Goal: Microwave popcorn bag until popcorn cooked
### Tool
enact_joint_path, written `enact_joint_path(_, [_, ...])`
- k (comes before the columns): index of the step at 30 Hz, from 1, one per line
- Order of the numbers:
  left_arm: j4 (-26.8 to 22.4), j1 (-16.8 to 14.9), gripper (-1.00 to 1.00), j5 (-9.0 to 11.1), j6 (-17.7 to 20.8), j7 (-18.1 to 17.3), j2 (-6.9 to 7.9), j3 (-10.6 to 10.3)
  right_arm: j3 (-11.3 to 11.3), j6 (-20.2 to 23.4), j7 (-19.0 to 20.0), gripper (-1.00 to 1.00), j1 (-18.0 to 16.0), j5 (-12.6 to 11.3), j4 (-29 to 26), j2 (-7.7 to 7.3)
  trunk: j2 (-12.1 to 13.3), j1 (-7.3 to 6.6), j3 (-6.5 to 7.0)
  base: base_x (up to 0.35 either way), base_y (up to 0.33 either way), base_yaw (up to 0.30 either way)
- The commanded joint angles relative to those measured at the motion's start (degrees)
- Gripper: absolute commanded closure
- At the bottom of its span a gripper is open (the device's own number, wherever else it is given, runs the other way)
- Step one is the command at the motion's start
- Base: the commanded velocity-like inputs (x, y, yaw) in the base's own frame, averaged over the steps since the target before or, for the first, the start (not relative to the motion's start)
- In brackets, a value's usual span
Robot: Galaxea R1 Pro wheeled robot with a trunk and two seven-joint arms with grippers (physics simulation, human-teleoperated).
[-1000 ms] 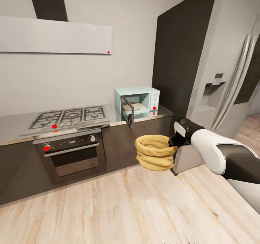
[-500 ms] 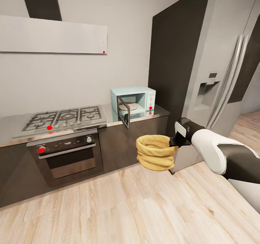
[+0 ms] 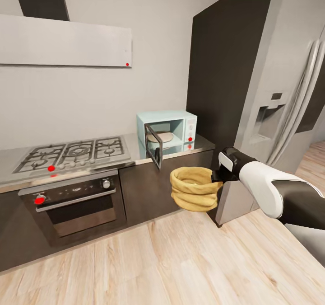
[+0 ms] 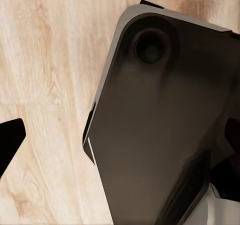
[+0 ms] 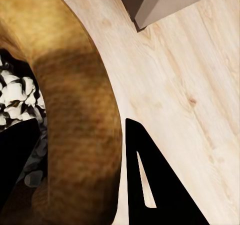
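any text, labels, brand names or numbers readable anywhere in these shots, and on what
No readable text in any view.
The microwave has a white control panel with knobs, but any markings there are too small to read.
The oven front shows knobs and no legible lettering.
The fridge dispenser carries no readable label.
The popcorn bag, held by the right gripper, is plain.

The pale mint-blue microwave (image 3: 174,129) cavity is partly occupied by a round plate (image 3: 163,137); its dark glass door (image 3: 155,146) is swung open over the grey steel surface (image 3: 135,149) edge.
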Motion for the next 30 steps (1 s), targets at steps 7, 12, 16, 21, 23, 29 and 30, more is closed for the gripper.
enact_joint_path(7, [-0.04,-0.01,-1.00,0.18,-0.12,0.07,-0.01,0.05,0.04,0.20,-0.18,1.00,-0.02,-0.50,-0.06,0.00,-0.04,0.04,-0.06,0.321,0.000,0.000])
enact_joint_path(12, [-0.04,-0.01,-1.00,0.19,-0.12,0.08,-0.01,0.10,0.03,0.20,-0.23,1.00,-0.02,-0.48,-0.06,0.07,-0.04,0.04,-0.06,0.318,0.000,0.000])
enact_joint_path(16, [-0.04,-0.01,-1.00,0.13,-0.12,0.09,-0.01,0.12,-0.01,0.21,0.22,1.00,-0.01,-0.58,-0.45,0.17,-0.04,0.04,-0.06,0.217,0.000,0.000])
enact_joint_path(21, [-0.04,-0.01,-1.00,0.11,-0.12,0.10,-0.01,0.12,0.04,0.77,0.59,1.00,-0.01,-0.47,-1.00,0.37,-0.04,0.04,-0.06,0.020,0.000,0.000])
enact_joint_path(23, [-0.04,-0.01,-1.00,0.12,-0.12,0.09,-0.01,0.13,-0.08,0.88,0.61,1.00,-0.02,-0.46,-1.08,0.25,-0.04,0.04,-0.06,0.001,0.000,0.000])
enact_joint_path(29, [-0.04,-0.01,-1.00,0.11,-0.12,0.09,-0.01,0.13,0.38,1.21,0.09,1.00,-0.02,0.12,-1.71,0.02,-0.04,0.04,-0.06,0.000,0.000,0.000])
enact_joint_path(30, [-0.04,-0.01,-1.00,0.11,-0.12,0.09,-0.01,0.13,0.48,1.53,0.00,1.00,-0.02,0.23,-3.09,0.01,-0.04,0.04,-0.06,0.000,0.000,0.000])
